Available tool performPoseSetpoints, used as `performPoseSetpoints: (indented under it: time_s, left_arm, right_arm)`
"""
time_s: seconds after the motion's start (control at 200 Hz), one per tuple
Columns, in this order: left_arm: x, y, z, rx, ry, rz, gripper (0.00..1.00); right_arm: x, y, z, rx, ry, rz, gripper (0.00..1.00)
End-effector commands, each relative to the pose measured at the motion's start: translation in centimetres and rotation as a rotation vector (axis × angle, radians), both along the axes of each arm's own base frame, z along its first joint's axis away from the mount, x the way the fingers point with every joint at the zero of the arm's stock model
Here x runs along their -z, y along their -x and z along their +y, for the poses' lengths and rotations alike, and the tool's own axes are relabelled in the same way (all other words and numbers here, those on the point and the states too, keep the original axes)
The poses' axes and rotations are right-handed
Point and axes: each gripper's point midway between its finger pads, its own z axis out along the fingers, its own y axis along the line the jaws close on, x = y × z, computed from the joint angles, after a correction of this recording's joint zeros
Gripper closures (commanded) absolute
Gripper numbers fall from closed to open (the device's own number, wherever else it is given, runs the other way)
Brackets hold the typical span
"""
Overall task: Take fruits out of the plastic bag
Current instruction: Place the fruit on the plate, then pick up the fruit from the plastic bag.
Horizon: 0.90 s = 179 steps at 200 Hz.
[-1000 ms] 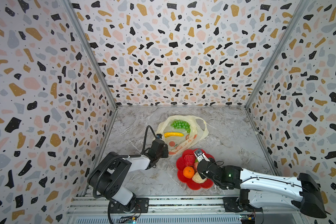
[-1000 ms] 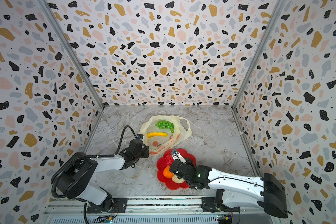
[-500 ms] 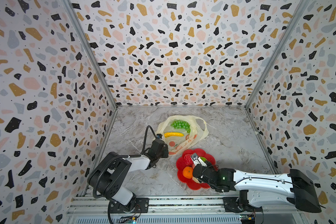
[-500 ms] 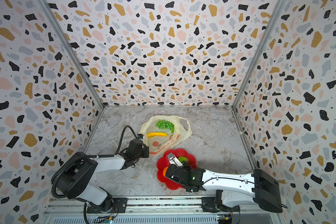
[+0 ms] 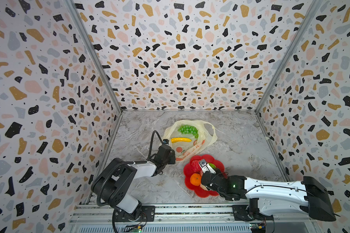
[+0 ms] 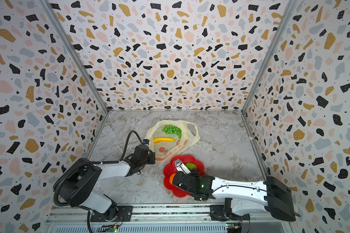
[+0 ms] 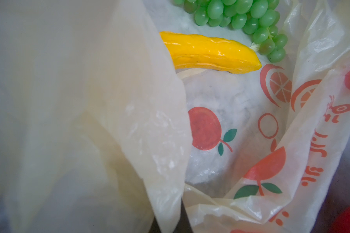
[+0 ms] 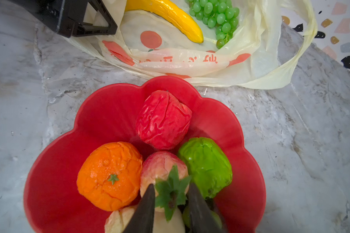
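Right gripper [image 8: 171, 185] jaws, earlier pressed together, now spread beside pink toy strawberry [image 8: 163, 169] in red flower-shaped dish [image 8: 55, 161]; cream-yellow plastic bag [image 5: 206, 141] still pinched by left gripper [image 5: 172, 158] jaws.

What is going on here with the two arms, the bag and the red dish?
The left gripper is shut on the edge of the plastic bag, holding its mouth open. The right gripper hangs over the red dish, jaws parted either side of the strawberry and its leafy top. The orange, a bumpy red fruit, a green fruit and a cream one also lie in the dish. The banana and the grape bunch are in the bag, not yet taken out.
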Motion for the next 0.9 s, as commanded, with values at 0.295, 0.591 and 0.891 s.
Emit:
performPoseSetpoints:
  time_s: [0.295, 0.591, 0.891]
  left_arm:
    - [-2.3, -0.4, 2.7, -0.081, -0.053, -0.089, 0.99]
    - [-2.6, -0.5, 6.6, -0.208, -0.017, -0.095, 1.0]
    - [-3.0, -0.4, 7.4, -0.234, 0.011, -0.107, 1.0]
  right_arm:
    - [-8.8, -5.5, 0.1, 0.025, -0.377, 0.038, 0.56]
    - [-8.8, -12.3, 4.9, -0.072, -0.387, 0.112, 0.48]
    - [-5.4, -18.2, 10.8, -0.23, -0.171, 0.124, 0.42]
